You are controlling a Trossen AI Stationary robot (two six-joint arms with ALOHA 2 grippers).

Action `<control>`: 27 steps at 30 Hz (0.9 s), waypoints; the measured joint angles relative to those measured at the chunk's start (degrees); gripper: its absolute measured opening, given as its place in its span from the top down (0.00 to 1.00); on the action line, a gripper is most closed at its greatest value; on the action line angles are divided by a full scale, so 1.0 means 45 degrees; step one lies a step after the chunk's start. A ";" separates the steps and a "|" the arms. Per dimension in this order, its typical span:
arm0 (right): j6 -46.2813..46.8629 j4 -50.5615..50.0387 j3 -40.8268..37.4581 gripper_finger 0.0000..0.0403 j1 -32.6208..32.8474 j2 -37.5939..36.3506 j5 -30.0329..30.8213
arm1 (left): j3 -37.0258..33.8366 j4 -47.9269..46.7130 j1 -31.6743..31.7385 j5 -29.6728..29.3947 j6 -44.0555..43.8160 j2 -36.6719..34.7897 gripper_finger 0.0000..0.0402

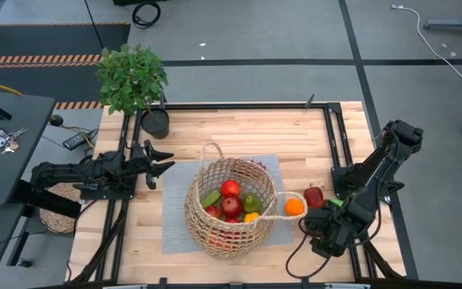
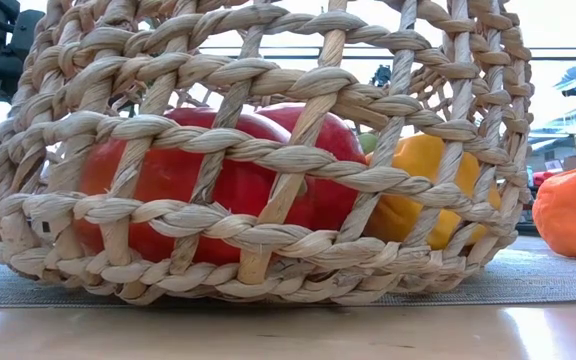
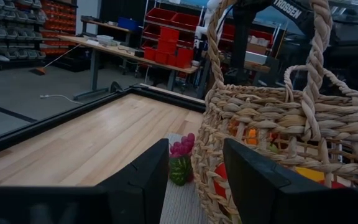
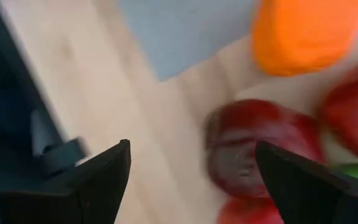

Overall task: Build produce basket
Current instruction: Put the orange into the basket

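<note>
My right gripper (image 1: 318, 234), fingers spread wide and empty, hangs over loose dark red produce (image 4: 253, 146) beside the large tan wicker basket (image 1: 229, 207); left gripper (image 1: 167, 163) waits partly open.

From desk level, the basket (image 2: 258, 150) is cut off at the top, its weave half-hiding the red fruit (image 2: 218, 180) inside. The right wrist view blurs a dark red fruit (image 4: 253, 146); the orange fruit (image 4: 306, 31) is cropped.
</note>
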 joint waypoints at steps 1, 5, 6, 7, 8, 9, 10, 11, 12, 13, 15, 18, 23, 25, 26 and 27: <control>0.0014 -0.0114 -0.0157 0.14 0.0050 -0.0135 0.0369 | 0.0000 0.0000 0.0001 0.0001 0.0000 -0.0002 0.60; -0.0158 -0.0232 -0.0791 0.14 0.0095 -0.0587 0.2819 | 0.0000 0.0000 0.0004 0.0004 0.0000 0.0002 0.60; -0.0373 -0.0245 -0.1014 0.14 0.0016 -0.0587 0.3321 | 0.0000 0.0000 0.0001 -0.0001 0.0000 -0.0003 0.60; -0.0672 -0.0286 -0.1187 0.14 -0.0102 -0.0551 0.3689 | 0.0000 0.0000 0.0002 0.0002 0.0000 -0.0003 0.60; -0.1028 -0.0285 -0.1309 0.14 -0.0244 -0.0497 0.4028 | 0.0000 0.0000 0.0002 0.0004 0.0000 -0.0001 0.60; -0.1306 -0.0237 -0.1405 0.14 -0.0398 -0.0454 0.4256 | 0.0000 0.0000 0.0003 0.0001 0.0000 0.0000 0.60; -0.1632 -0.0160 -0.1524 0.14 -0.0573 -0.0405 0.4414 | 0.0000 0.0000 0.0001 -0.0001 0.0000 -0.0003 0.60; -0.1924 -0.0130 -0.1627 0.14 -0.0770 -0.0328 0.4564 | 0.0000 0.0000 0.0000 0.0003 0.0000 0.0001 0.60; -0.2239 0.0006 -0.1724 0.14 -0.0964 -0.0256 0.4669 | 0.0000 0.0000 0.0002 0.0001 0.0000 -0.0001 0.60; -0.2543 0.0193 -0.1783 0.14 -0.1142 -0.0226 0.4729 | 0.0000 0.0000 0.0005 0.0004 0.0000 0.0001 0.60; -0.3143 0.0737 -0.1937 0.14 -0.1515 -0.0230 0.4744 | 0.0000 0.0000 0.0000 0.0003 0.0000 -0.0003 0.60; -0.3656 0.1409 -0.2156 0.14 -0.1986 -0.0227 0.4621 | 0.0000 0.0000 0.0000 -0.0001 0.0000 -0.0001 0.60; -0.3859 0.2085 -0.2962 0.14 -0.2613 -0.0225 0.3524 | 0.0000 -0.0004 0.0005 0.0004 0.0000 -0.0003 0.60; -0.3872 0.2776 -0.3350 0.14 -0.2786 -0.0225 0.2909 | 0.0000 0.0000 0.0000 -0.0001 0.0000 -0.0003 0.60; -0.3965 0.3066 -0.3523 0.14 -0.2858 -0.0225 0.2708 | 0.0000 0.0000 0.0005 -0.0001 0.0000 -0.0002 0.60; -0.4031 0.3334 -0.3668 0.14 -0.2914 -0.0225 0.2571 | 0.0000 0.0000 0.0005 -0.0001 0.0000 -0.0003 0.60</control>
